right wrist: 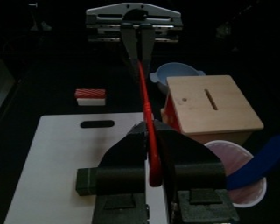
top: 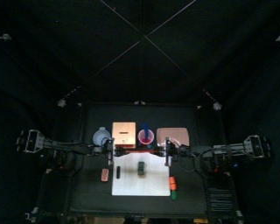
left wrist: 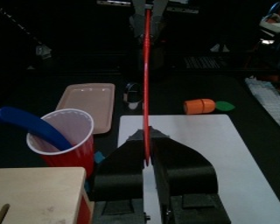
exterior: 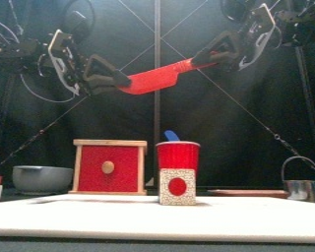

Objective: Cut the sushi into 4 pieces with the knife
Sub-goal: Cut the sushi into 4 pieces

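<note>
A red toy knife (exterior: 157, 77) hangs high above the table, held at both ends. My left gripper (exterior: 111, 85) is shut on its left end and my right gripper (exterior: 211, 59) is shut on its right end. From the left wrist the knife (left wrist: 147, 87) runs straight from my jaws to the right gripper (left wrist: 161, 7). The dark green sushi roll (top: 143, 166) lies on the white cutting board (top: 130, 185) below; its speckled end face (exterior: 177, 187) points at the front. Its dark block (right wrist: 90, 181) shows beside my right jaws.
Behind the board stand a wooden box with red drawer front (exterior: 110, 167), a red cup (exterior: 177, 156) with a blue knife (exterior: 171, 136), a blue-grey bowl (exterior: 42, 178) and a pink tray (top: 171, 136). A metal cutter (exterior: 301, 184) sits right. A toy carrot (left wrist: 199, 106) lies beside the board.
</note>
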Controlling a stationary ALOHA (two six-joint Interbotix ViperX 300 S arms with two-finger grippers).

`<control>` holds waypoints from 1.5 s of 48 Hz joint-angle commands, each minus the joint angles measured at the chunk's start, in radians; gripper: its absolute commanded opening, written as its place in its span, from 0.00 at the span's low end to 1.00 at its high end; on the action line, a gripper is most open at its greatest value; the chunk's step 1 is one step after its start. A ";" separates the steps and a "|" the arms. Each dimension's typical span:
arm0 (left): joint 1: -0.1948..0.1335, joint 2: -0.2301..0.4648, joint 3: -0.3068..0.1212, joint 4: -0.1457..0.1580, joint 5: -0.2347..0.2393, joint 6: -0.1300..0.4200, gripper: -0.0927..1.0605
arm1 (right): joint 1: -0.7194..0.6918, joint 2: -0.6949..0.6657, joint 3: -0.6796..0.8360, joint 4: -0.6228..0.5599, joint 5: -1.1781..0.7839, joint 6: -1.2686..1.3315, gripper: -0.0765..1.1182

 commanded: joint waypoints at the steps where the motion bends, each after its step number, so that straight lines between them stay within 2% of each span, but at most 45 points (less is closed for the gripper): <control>1: 0.003 0.037 -0.011 -0.002 -0.052 -0.003 0.32 | 0.012 0.023 -0.009 0.063 0.026 -0.003 0.11; 8: 0.000 0.107 0.002 -0.005 -0.127 -0.008 0.32 | 0.020 0.067 -0.012 0.124 0.083 -0.003 0.11; 15: -0.005 0.175 -0.002 -0.012 -0.222 -0.009 0.32 | 0.020 0.120 -0.009 0.163 0.120 -0.003 0.11; 22: -0.020 0.233 -0.005 -0.018 -0.276 -0.014 0.32 | 0.028 0.173 -0.014 0.178 0.123 -0.003 0.11; 31: -0.052 0.270 -0.008 -0.038 -0.293 -0.014 0.32 | 0.048 0.213 -0.017 0.179 0.127 -0.002 0.11; 42: -0.091 0.281 -0.009 -0.083 -0.293 -0.012 0.32 | 0.052 0.238 -0.009 0.199 0.127 -0.003 0.11; 49: -0.101 0.301 -0.014 -0.109 -0.293 -0.014 0.32 | 0.052 0.247 -0.009 0.199 0.129 -0.003 0.11; 61: -0.114 0.354 -0.043 -0.115 -0.293 -0.014 0.32 | 0.051 0.262 -0.008 0.201 0.140 -0.003 0.11; 72: -0.120 0.385 -0.054 -0.140 -0.293 -0.014 0.32 | 0.049 0.270 -0.005 0.201 0.140 -0.003 0.11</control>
